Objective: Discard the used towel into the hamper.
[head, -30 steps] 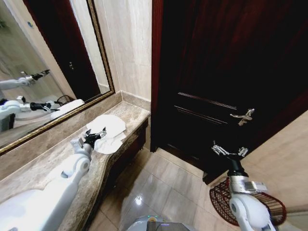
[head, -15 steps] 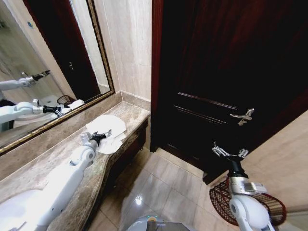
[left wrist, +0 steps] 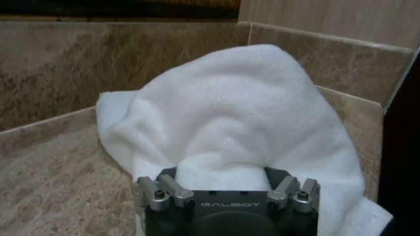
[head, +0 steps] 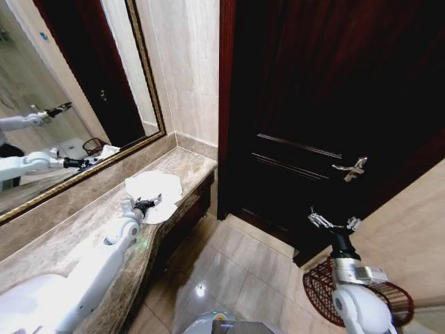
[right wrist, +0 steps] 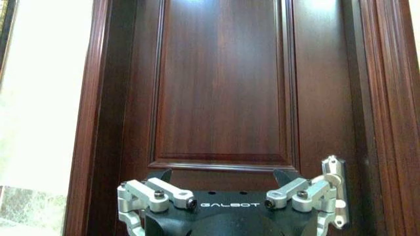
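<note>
A dark wooden door [head: 327, 118] with raised panels and a metal lever handle [head: 350, 168] fills the far wall. Beside it, cream stone tiles [head: 184, 69] cover the wall. A gold-framed mirror [head: 69, 83] hangs above a brown marble counter [head: 83, 223]. The floor [head: 236, 271] is glossy beige tile, catching a small glint of light.

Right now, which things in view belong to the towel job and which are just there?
Part of the job:
- crumpled white cloth towel on the marble counter
- left gripper, closing on the towel's near fold
- dark red-brown wire hamper on the floor

Just there:
- beige marble counter
- gold-framed wall mirror
- dark wooden door
- right gripper, idle near the hamper
</note>
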### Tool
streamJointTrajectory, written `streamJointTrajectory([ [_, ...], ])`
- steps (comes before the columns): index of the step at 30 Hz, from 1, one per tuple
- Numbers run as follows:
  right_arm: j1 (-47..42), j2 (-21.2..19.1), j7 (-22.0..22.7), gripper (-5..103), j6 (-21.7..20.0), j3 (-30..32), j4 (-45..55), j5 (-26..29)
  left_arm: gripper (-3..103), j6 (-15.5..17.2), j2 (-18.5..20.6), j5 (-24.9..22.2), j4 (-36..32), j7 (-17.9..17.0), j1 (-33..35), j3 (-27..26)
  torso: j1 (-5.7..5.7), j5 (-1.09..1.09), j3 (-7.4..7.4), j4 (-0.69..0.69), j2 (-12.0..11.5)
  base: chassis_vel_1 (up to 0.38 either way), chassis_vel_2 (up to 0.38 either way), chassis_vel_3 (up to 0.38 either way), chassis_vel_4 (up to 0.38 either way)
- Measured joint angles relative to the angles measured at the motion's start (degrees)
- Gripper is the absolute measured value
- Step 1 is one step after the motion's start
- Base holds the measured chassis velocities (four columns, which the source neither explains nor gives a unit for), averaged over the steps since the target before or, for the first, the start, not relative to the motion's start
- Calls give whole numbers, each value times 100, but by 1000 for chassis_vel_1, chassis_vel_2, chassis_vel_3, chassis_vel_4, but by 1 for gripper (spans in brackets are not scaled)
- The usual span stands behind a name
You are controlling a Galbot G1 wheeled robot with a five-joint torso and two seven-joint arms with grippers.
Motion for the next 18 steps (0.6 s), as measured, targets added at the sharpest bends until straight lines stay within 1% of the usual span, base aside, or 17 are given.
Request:
streamJointTrajectory([
  [2,-8,6,0,100,3,0,1,0,83,-16,6,0,-5,10,11,-7,0,1,0,-1,0,0,0,0,0],
  [3,-22,12,0,100,9,-1,8,0,76,-74,10,3,-8,23,29,-14,0,1,0,-1,0,0,0,0,0],
  [5,-30,13,1,100,9,-1,17,0,76,-94,11,4,-10,23,30,-15,0,1,0,0,0,0,0,0,0],
  [8,-44,16,3,100,10,-11,53,0,64,-106,18,3,-61,23,30,-18,1,1,0,-1,0,0,0,0,0],
  [9,-44,16,3,100,10,-11,53,0,64,-106,18,3,-61,23,30,-18,1,1,0,-1,0,0,0,0,0],
  [10,-46,17,5,100,10,-17,66,-1,60,-107,23,2,-76,22,30,-19,1,1,0,0,0,0,0,0,0],
  [11,-46,18,8,100,9,-22,76,-1,60,-107,26,2,-89,22,32,-20,1,1,0,0,0,0,0,0,0],
  [13,-47,24,66,100,-18,-37,123,-2,52,-107,44,3,-125,26,51,-30,1,1,0,-1,0,0,0,0,0],
  [14,-47,24,66,100,-18,-37,123,-2,52,-107,44,3,-125,26,51,-30,1,1,0,-1,0,0,0,0,0],
  [17,-70,29,252,100,-219,-68,274,97,41,-133,55,6,-181,78,99,-63,1,1,0,0,0,0,0,0,0],
  [18,-70,29,252,100,-219,-68,274,97,41,-133,55,6,-181,78,99,-63,1,1,0,0,0,0,0,0,0],
])
